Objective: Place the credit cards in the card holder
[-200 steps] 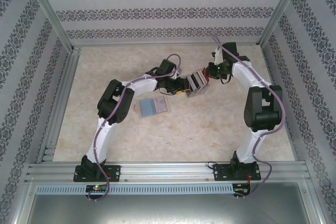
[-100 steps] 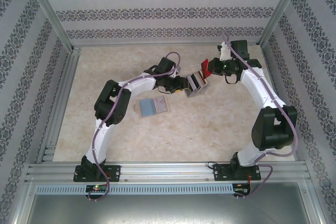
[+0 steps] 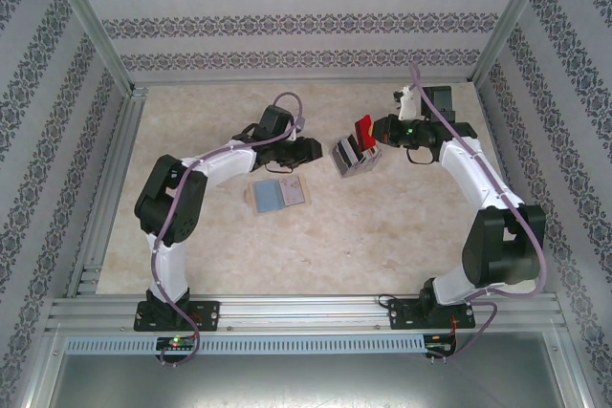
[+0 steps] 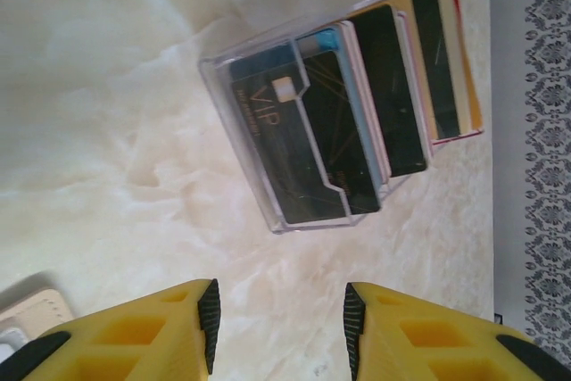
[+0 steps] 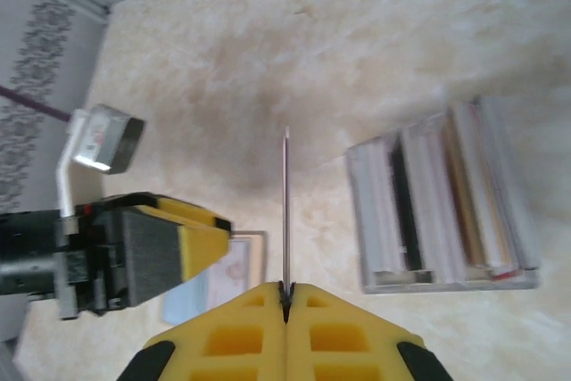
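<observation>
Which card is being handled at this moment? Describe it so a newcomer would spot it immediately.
On the beige table, find the right end effector reaching in beside the clear card holder at the far middle. The red card is pinched in it. Other cards stand slotted in the holder; a flat tan-bordered object lies to the holder's left.

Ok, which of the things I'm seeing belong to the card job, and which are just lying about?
Job:
card holder, partly filled
red card, pinched in the right hand
left hand, open, facing the card holder

Just there:
flat tan-bordered object on the table
aluminium frame rail
patterned walls
</observation>
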